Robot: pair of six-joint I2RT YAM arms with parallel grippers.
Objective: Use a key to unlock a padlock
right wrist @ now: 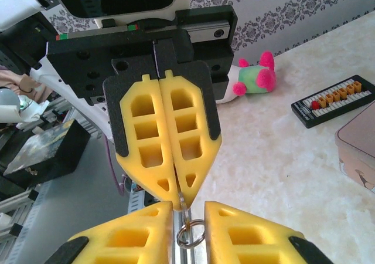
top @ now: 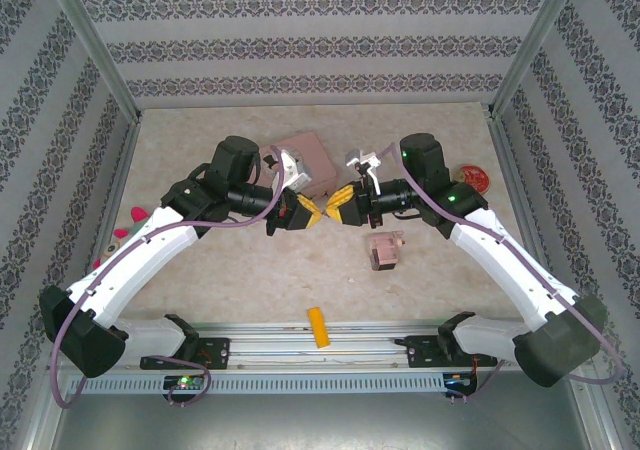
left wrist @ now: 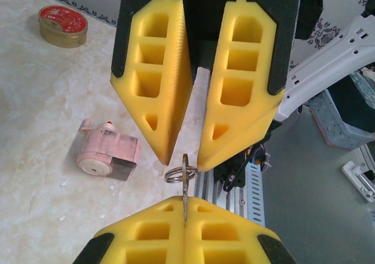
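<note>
Over the middle of the table my two grippers meet tip to tip. My left gripper [left wrist: 185, 208] is shut on the blade of a small silvery key [left wrist: 185, 182]. The key's head and its wire ring [right wrist: 190, 233] stick out past the left fingertips [right wrist: 179, 188]. My right gripper [right wrist: 189, 208] is open, its yellow fingers [left wrist: 158, 82] standing on either side of the ring with a narrow gap. In the top view the left gripper [top: 310, 214] and the right gripper [top: 337, 204] face each other. The padlock is out of view.
A small pink boxy block [top: 383, 250] lies just right of centre. A pink tin [top: 308, 158] stands behind the grippers and a round red tin [top: 475, 178] at the right. Toys [top: 125, 232] lie at the left, and a yellow piece [top: 318, 327] lies near the front rail.
</note>
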